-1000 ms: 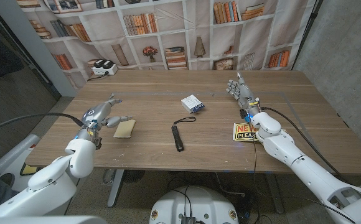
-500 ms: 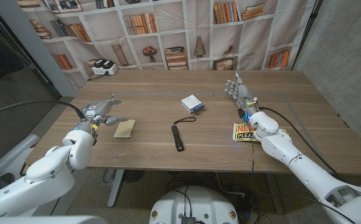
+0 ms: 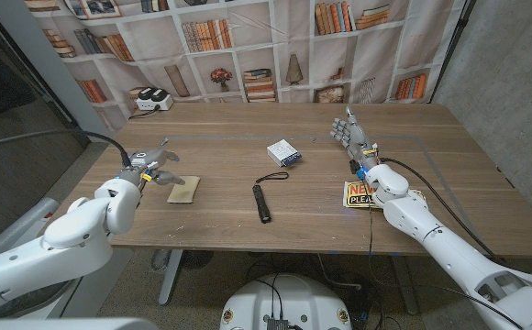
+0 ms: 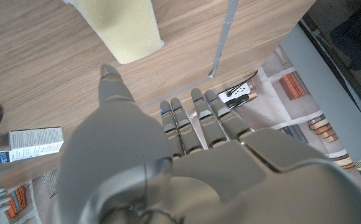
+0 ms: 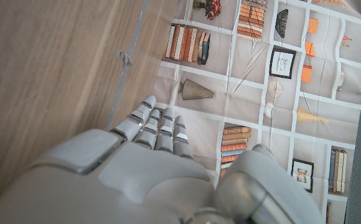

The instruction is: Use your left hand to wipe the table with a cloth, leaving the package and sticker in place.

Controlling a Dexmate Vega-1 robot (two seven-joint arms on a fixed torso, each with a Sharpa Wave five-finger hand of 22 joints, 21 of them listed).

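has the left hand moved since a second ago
Yes, slightly: the left hand has turned and come down a little, its fingertips shifting left, away from the flashlight.

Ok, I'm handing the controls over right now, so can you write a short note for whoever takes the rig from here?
Left hand: holds nothing, fingers spread, poised beside the yellow cloth; whether it touches the cloth I cannot tell.
Right hand: fingers straight, holding nothing, out over the table's right side.
The package sits mid-table. The sticker lies under the right forearm near the front edge. A black flashlight lies in front of the package.
Done: left hand brought to the cloth.
Left: take the cloth with the left hand and wipe the table, working around the package and sticker.
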